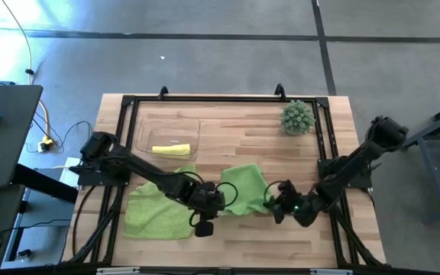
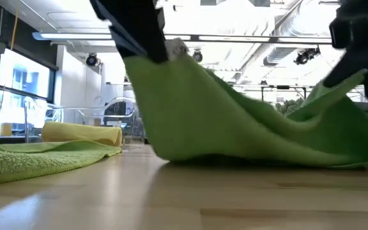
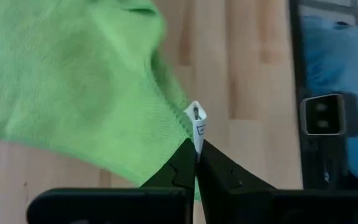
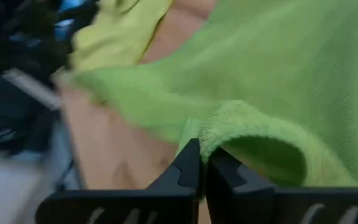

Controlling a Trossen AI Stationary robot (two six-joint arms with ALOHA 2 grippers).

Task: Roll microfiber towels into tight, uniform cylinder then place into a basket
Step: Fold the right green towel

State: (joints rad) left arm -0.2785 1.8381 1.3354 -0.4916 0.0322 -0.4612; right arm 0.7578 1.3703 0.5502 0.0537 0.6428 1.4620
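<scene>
- Fingers first: my left fingers [image 3: 196, 163] are pinched together on one corner of the middle green towel [image 1: 243, 186], right at its white care tag [image 3: 197, 121]; my right fingers [image 4: 204, 163] are clamped on the hem of the opposite corner
- Both of those corners are lifted off the surface [image 1: 235, 130], near its front edge, so the cloth sags between my two hands like a hammock; the low view shows its belly resting on the wood while the ends ride up
- This towel is not rolled at all yet; I judge I'm only spreading or straightening it before the roll can begin
- Just to my left lies the second green towel [image 1: 159, 210], loosely rumpled and flat on the surface, untouched and waiting its turn
- Farther back sits the clear basket [image 1: 166, 134], with the yellow towel [image 1: 171, 150] already inside it as a roll
- So by my reckoning one of three is done, and two rolls and two placements are left
- Farthest off, the spiky green ball plant [image 1: 297, 117] stands near the back right corner, well apart from my work
</scene>
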